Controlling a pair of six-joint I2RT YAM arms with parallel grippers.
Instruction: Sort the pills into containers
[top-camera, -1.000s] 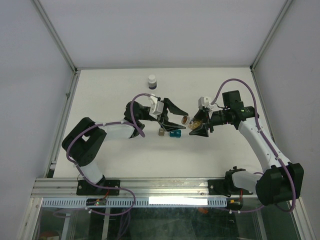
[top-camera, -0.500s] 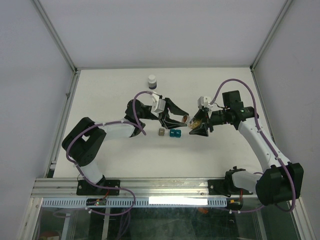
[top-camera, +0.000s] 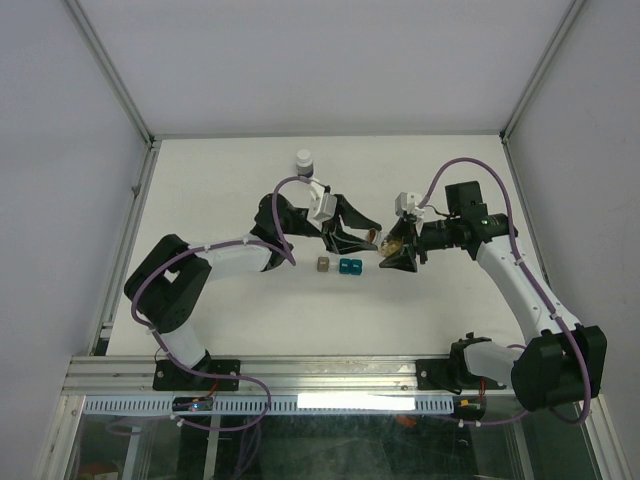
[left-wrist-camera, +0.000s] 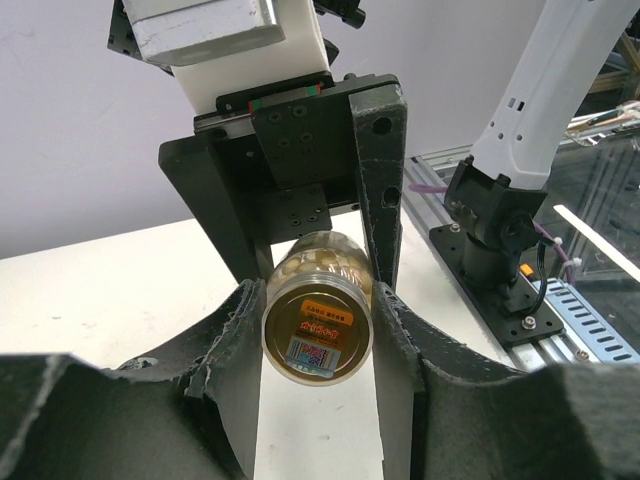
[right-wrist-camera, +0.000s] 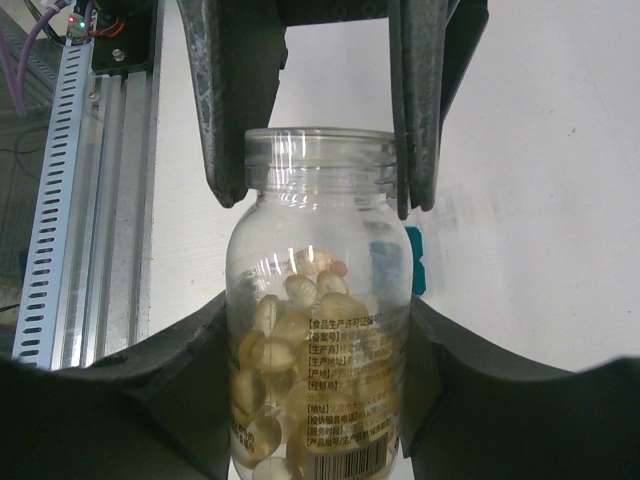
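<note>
A clear vial (top-camera: 376, 238) of orange-tan pills (right-wrist-camera: 300, 330) hangs sideways above the table between both arms. My right gripper (top-camera: 390, 248) is shut on its body (right-wrist-camera: 318, 300). My left gripper (top-camera: 367, 238) has its fingers (left-wrist-camera: 400, 330) against both sides of the vial's other end (left-wrist-camera: 317, 325), which shows an orange label. That end looks clear and threaded in the right wrist view. On the table just below stand the containers: a grey-brown cup (top-camera: 323, 265) and a teal two-cell cup (top-camera: 350, 266), whose edge (right-wrist-camera: 417, 262) peeks past the vial.
A white-capped round bottle (top-camera: 304, 160) stands at the back of the table. An aluminium rail (top-camera: 300, 375) runs along the near edge, with the right arm's base (left-wrist-camera: 495, 230) bolted to it. Enclosure walls stand on both sides.
My left gripper has stayed at the vial and its jaws have narrowed onto the vial's end. The right arm and vial have stayed put.
</note>
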